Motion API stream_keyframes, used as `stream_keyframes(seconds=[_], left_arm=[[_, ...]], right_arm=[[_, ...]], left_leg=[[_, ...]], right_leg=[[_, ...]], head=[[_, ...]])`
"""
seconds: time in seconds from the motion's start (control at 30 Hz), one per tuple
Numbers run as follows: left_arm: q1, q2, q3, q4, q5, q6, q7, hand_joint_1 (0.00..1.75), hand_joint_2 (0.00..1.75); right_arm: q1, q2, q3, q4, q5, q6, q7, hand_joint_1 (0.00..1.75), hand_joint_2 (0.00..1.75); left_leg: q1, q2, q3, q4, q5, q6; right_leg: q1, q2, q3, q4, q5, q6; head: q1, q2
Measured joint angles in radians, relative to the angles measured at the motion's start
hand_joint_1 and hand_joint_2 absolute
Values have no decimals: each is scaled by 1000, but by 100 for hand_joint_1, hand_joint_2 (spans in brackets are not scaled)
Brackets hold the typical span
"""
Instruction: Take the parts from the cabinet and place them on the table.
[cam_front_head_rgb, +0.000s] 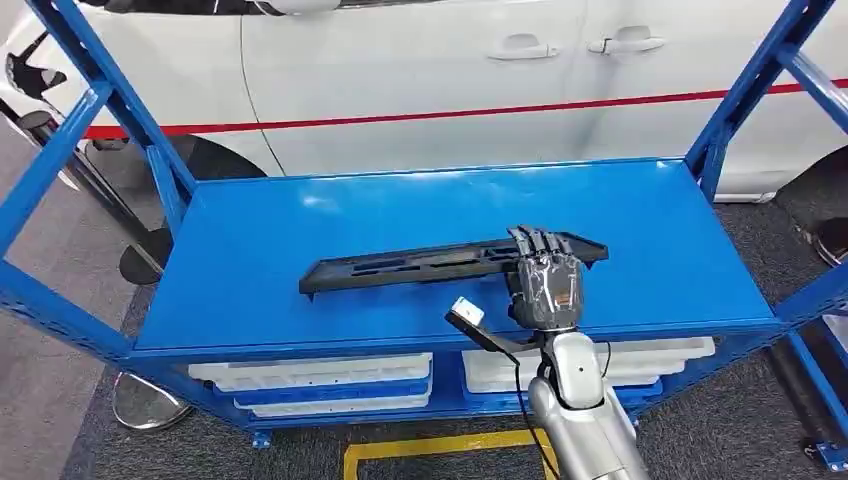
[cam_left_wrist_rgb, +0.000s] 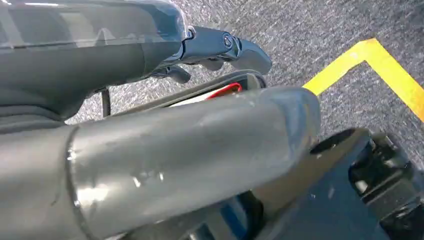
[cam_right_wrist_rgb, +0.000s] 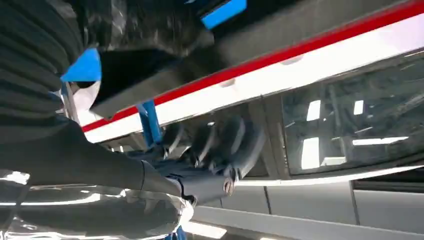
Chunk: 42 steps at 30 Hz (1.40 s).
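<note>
The long black ribbed plastic part (cam_front_head_rgb: 450, 263) is being held flat on the blue metal shelf top (cam_front_head_rgb: 300, 215) by the right hand (cam_front_head_rgb: 548, 280), fingers wrapped over its right end, presumably to secure a lifting grip. The left hand (cam_left_wrist_rgb: 220, 47) is hanging unladen, fingers loosely apart.

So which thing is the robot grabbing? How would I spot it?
Find the big blue shelf standing in front of the white car. On its flat top lies one long, thin black plastic part, with the robot's right hand over its right end. It is the only black thing there; the white trays sit lower down.
</note>
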Motion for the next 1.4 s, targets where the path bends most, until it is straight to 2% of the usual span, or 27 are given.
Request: stream_keyframes(seconds=[0.07,0.1,0.23,0.27,0.3,0.33,0.4,0.43,0.47,0.5,0.57,0.6,0.63,0.67,0.73,0.8,0.9,0.93,0.97,1.0,1.1,1.13,1.23,1.27,1.3,1.33,1.4], left_arm=[[-4,0,0,0,-2,4,-5,0,0],[-8,0,1,0,-2,6,-6,0,0],[-14,0,2,0,-5,12,-8,0,0],[-14,-2,2,0,-5,13,-9,0,0],[-15,-3,2,-1,-6,14,-10,0,0],[-16,-3,2,-1,-8,14,-10,0,0],[-19,-3,2,-1,-9,14,-10,0,0],[-19,-3,2,-1,-9,14,-10,0,0],[-18,-3,3,0,-10,14,-10,0,0],[-17,-4,3,-1,-10,14,-10,0,0],[-18,-6,3,-1,-10,14,-10,0,0],[-18,-6,3,-1,-10,15,-10,0,0],[-20,-6,4,-1,-10,17,-10,0,0],[-20,-6,4,-1,-10,18,-11,0,0],[-20,-6,5,-1,-11,20,-11,0,0],[-20,-6,9,-1,-11,22,-11,0,0],[-19,-6,17,-1,-11,29,-14,0,0],[-16,-6,21,-1,-10,32,-16,0,0],[-12,-6,26,-1,-9,34,-18,0,0],[-11,-6,27,-1,-9,36,-19,0,0],[-14,-6,32,-1,-8,39,-21,0,0],[-15,-6,33,-1,-8,39,-21,0,0],[-11,-6,36,-1,-7,45,-29,0,0],[-10,-6,38,-1,-1,50,-41,0,0],[-10,-7,43,-1,8,55,-58,0,0],[-12,-8,50,-1,20,62,-82,0,175],[-14,-8,76,-2,54,86,-142,0,175]], right_arm=[[0,3,0,-24,0,0,-4,175,175],[0,4,0,-33,-1,0,-5,175,175],[3,5,0,-56,-3,0,-11,175,175],[4,5,0,-63,-3,0,-12,175,175],[4,5,0,-67,-3,0,-12,175,175],[3,5,0,-71,-3,0,-12,175,175],[11,5,0,-73,-3,0,-11,175,175],[16,5,0,-73,-3,0,-11,175,175],[21,4,0,-73,-3,0,-12,175,175],[22,4,0,-73,-2,0,-12,175,175],[22,4,0,-75,-2,0,-14,175,175],[21,4,0,-77,-2,0,-14,175,175],[20,5,0,-81,0,0,-16,175,175],[21,5,0,-84,0,0,-18,175,175],[21,4,1,-90,-5,0,-18,175,175],[21,4,4,-100,-19,0,-21,175,175],[28,7,3,-150,-57,0,-78,175,175],[30,10,2,-181,-67,0,-106,175,175],[30,15,1,-205,-73,0,-122,175,175],[29,19,0,-223,-74,0,-129,175,175],[29,26,0,-258,-76,0,-131,175,175],[29,26,-1,-268,-77,0,-131,175,175],[31,32,-8,-301,-79,0,-167,175,175],[32,37,-11,-321,-82,0,-192,175,175],[32,42,-15,-350,-87,0,-223,175,175],[30,48,-19,-382,-89,0,-253,175,175],[22,54,-13,-449,-85,0,-265,175,175]], left_leg=[[-2,0,93,-173,79,11],[-5,1,118,-228,77,17],[-14,0,129,-248,77,30],[-1,2,138,-265,86,40],[-4,3,142,-270,88,43],[-4,4,141,-270,89,49],[-4,3,141,-270,87,52],[-4,3,141,-269,87,52],[-3,3,141,-268,86,51],[-2,3,141,-266,84,49],[2,1,141,-254,77,39],[2,1,137,-246,71,31],[-4,-1,132,-236,67,23],[-4,0,131,-239,68,19],[2,0,134,-243,71,8],[7,2,127,-219,50,-1],[8,2,35,-22,-56,-8],[8,2,3,43,-77,-8],[7,2,-8,65,-71,-7],[7,2,6,35,-43,-3],[1,3,127,-211,75,17],[-4,2,139,-235,57,19],[-13,2,136,-240,65,25],[-12,2,137,-249,70,32],[-1,4,144,-262,78,40],[-4,4,146,-267,81,43],[-5,5,145,-267,81,49]], right_leg=[[0,1,3,0,-1,0],[2,1,2,0,-3,3],[2,1,1,-2,-2,23],[3,2,0,1,-8,30],[0,2,-7,23,-24,33],[-1,2,-34,79,-60,38],[-7,2,-110,232,-126,46],[-9,2,-135,276,-133,51],[-13,1,-142,282,-120,54],[-18,1,-128,244,-87,58],[-26,1,-48,84,1,63],[-29,2,-23,27,2,64],[-19,5,-19,19,-3,56],[-22,5,-21,20,-2,49],[-13,7,-21,19,-1,35],[-17,3,-14,7,6,20],[-12,1,-15,8,6,8],[-10,1,-16,8,5,7],[-7,2,-16,8,5,7],[-5,3,-14,8,5,6],[-3,2,-7,8,2,8],[2,1,-10,9,2,12],[-5,1,-13,5,6,26],[-4,2,-13,4,6,32],[-4,2,-17,11,-1,37],[-5,2,-30,44,-26,40],[-5,2,-96,186,-100,44]], head=[[0,0],[0,0],[0,0],[1,0],[1,0],[0,0],[0,0],[1,0],[1,0],[1,0],[1,0],[1,0],[0,0],[0,0],[1,0],[1,0],[0,0],[0,0],[0,0],[0,0],[0,0],[0,0],[0,0],[0,0],[0,0],[1,0],[1,0]])
